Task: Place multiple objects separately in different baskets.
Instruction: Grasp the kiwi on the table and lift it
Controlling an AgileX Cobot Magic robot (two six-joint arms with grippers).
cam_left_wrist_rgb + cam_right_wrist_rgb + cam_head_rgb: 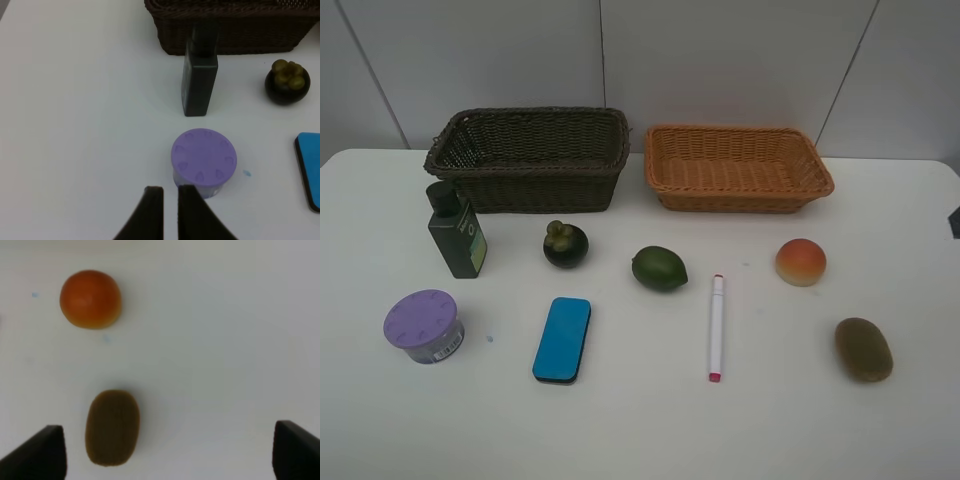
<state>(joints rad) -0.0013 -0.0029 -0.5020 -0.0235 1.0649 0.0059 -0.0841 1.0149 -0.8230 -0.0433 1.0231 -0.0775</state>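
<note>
Exterior high shows dark basket and tan basket bare inside, upper centre on white tabletop; left gripper pressed together, right gripper spread.

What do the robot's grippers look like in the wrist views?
Both are plain matte black, with no markings or cables in view. The left gripper has two slim jaws that taper to squared tips; of the right gripper only two blunt, blocky jaw ends show.

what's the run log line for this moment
dark basket: empty; tan basket: empty; sorted: none; left gripper: shut by purple tub; right gripper: open near kiwi
</note>
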